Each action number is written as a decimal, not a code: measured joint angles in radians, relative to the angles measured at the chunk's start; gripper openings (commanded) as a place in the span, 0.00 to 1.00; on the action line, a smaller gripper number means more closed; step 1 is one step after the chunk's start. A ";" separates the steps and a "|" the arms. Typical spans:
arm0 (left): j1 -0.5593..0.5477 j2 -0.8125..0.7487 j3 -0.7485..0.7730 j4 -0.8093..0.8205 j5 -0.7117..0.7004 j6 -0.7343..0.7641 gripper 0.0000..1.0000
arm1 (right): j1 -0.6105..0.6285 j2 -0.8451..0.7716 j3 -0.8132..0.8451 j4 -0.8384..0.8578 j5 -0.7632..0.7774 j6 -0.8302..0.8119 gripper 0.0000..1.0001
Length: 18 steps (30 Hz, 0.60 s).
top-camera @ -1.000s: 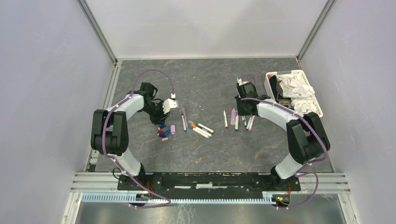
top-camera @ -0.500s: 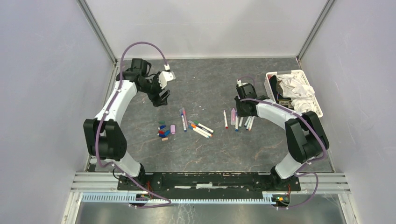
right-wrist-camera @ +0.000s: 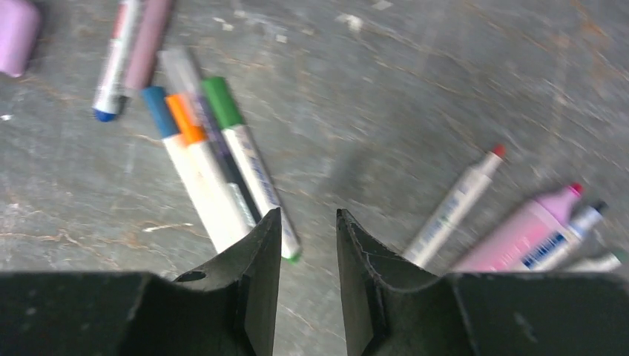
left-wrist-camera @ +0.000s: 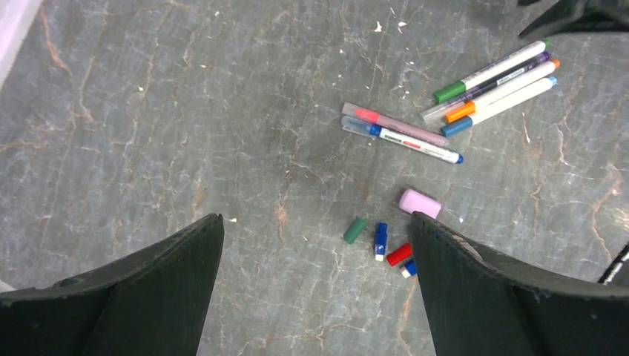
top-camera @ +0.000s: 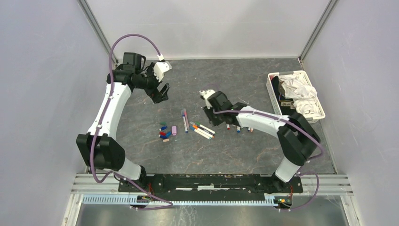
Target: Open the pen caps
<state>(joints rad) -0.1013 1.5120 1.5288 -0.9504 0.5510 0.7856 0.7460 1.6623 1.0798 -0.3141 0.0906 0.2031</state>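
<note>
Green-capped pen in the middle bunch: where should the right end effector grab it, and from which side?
Take the green-capped pen by its white barrel, mid-length, coming straight down and closing across it. It lies flat at the bunch's edge, with bare table on one side and a clear-capped pen close on the other. That likely leaves the green cap free to pull.

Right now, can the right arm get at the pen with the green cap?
Probably yes. The right hand hovers open and empty close above the green-capped pen, with nothing between them. Other pens lie tight against it, which may crowd the grasp.
</note>
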 measured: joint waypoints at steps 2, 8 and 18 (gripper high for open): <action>0.000 0.001 0.000 -0.014 0.001 -0.006 1.00 | 0.048 0.045 0.032 0.018 -0.011 -0.026 0.37; 0.002 -0.015 -0.042 0.008 0.009 -0.011 1.00 | 0.098 0.134 0.061 0.026 -0.019 -0.069 0.34; 0.002 -0.055 -0.085 0.022 0.032 -0.011 1.00 | 0.096 0.199 0.082 0.027 -0.018 -0.096 0.28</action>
<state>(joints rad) -0.0994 1.4567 1.4433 -0.9287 0.5827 0.7742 0.8417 1.8610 1.1622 -0.2871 0.0723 0.1070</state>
